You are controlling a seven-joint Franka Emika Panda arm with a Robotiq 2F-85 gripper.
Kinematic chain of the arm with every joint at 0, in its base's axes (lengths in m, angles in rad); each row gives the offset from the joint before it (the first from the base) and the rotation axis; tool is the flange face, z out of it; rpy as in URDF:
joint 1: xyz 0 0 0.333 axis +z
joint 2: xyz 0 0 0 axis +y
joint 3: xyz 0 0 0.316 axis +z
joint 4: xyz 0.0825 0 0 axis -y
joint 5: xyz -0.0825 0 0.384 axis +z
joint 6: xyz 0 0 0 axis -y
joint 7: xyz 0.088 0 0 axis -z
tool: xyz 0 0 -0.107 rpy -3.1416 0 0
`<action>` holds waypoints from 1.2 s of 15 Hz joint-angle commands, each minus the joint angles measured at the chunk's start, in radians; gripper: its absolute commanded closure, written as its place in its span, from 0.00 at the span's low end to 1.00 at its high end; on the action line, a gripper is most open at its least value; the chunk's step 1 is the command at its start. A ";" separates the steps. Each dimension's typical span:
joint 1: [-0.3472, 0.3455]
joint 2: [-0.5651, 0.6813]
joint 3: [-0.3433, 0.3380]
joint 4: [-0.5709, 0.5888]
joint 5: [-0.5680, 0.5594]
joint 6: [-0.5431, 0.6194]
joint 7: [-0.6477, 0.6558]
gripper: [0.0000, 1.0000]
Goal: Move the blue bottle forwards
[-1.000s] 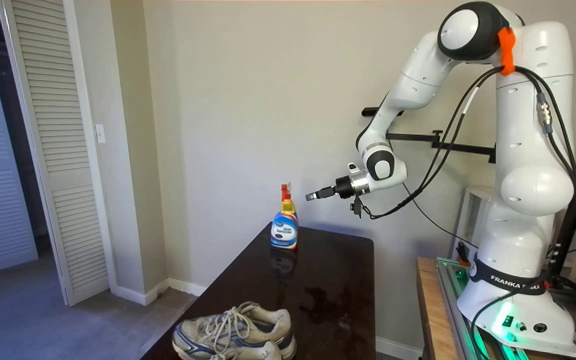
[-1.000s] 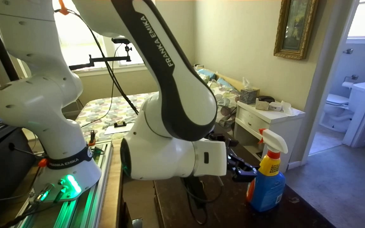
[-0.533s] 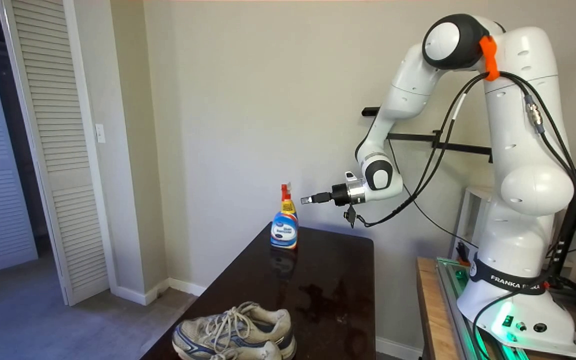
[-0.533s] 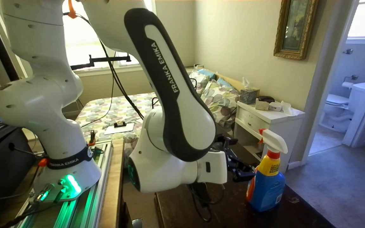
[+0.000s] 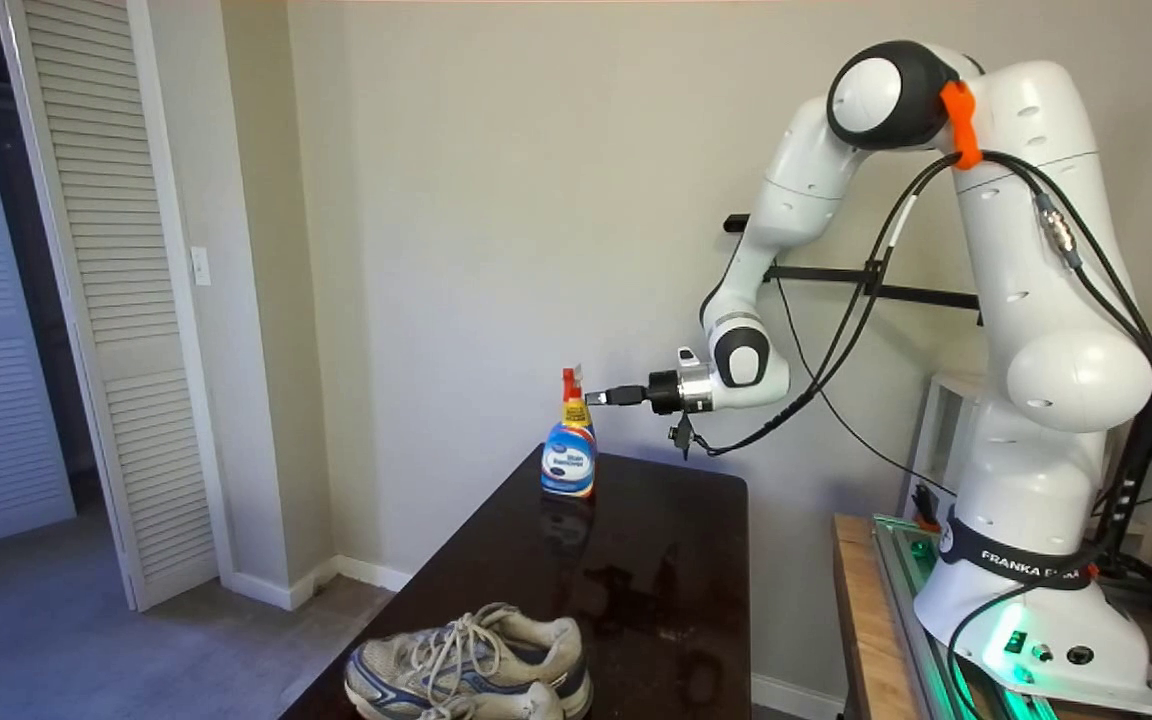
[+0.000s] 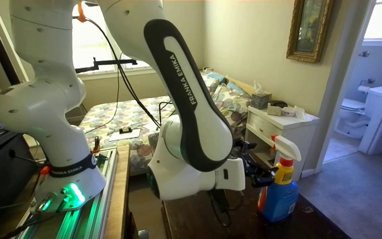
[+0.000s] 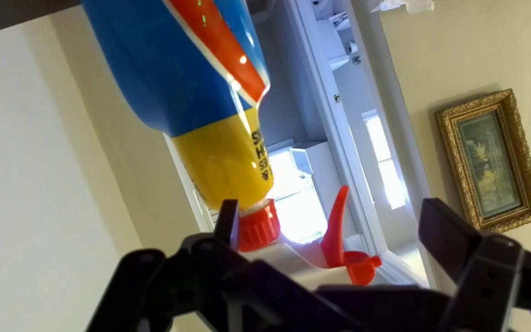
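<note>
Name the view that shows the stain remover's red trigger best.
The wrist view: there the red trigger appears large and unblocked, though upside down. In both exterior views it is small, its full shape unclear against the sprayer head.

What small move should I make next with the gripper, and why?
Probably ease the gripper sideways toward the finger at the wrist view's left before closing: the jaws stand open, and in that view the red collar of the blue bottle shows much nearer that finger than the other.
</note>
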 commanded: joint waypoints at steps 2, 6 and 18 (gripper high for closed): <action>0.029 0.053 0.008 0.050 0.066 -0.017 -0.013 0.00; 0.035 0.031 -0.003 0.036 0.035 -0.002 0.003 0.00; 0.036 0.032 -0.003 0.037 0.036 -0.002 0.003 0.00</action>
